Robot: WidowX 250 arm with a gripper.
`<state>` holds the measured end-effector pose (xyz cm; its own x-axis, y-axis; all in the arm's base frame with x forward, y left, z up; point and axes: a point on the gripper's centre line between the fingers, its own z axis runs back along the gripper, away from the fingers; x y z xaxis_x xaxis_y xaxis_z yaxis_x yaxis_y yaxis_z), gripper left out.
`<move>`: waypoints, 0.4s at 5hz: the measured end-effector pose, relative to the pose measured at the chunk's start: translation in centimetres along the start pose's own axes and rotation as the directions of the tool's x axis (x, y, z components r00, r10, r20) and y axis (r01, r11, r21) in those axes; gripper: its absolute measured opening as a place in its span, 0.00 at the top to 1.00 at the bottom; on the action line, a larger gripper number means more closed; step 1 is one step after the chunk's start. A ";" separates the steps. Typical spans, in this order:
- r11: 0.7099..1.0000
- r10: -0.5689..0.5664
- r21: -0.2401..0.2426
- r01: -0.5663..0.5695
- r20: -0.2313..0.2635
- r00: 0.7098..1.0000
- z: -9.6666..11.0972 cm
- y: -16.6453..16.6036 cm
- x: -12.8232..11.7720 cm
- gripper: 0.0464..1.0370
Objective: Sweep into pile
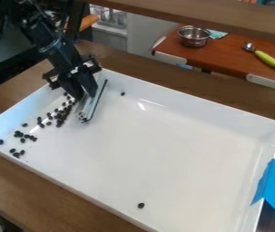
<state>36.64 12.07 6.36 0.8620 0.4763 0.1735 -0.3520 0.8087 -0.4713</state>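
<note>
By the white rectangular tray's [182, 149] top corner, the black two-finger claw [84, 94] pinches a short silver metal bar [91, 108], likely light, stiff, best held high.

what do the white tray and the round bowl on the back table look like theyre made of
The tray looks like smooth, glossy hard plastic, going by the bright glare near its far wall, though enamel or glazed ceramic is possible. The bowl looks like polished metal, perhaps stainless steel: it is silvery, with sharp light and dark reflections.
</note>
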 end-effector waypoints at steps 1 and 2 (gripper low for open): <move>0.996 -0.025 -0.089 0.025 0.001 1.000 1.9 -3.1 -1.5 0.71; 0.979 -0.083 -0.189 0.074 -0.042 0.996 2.9 -7.8 -4.5 0.71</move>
<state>34.46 4.63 11.76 0.9027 0.3928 0.1757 -0.2123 0.7617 -0.6121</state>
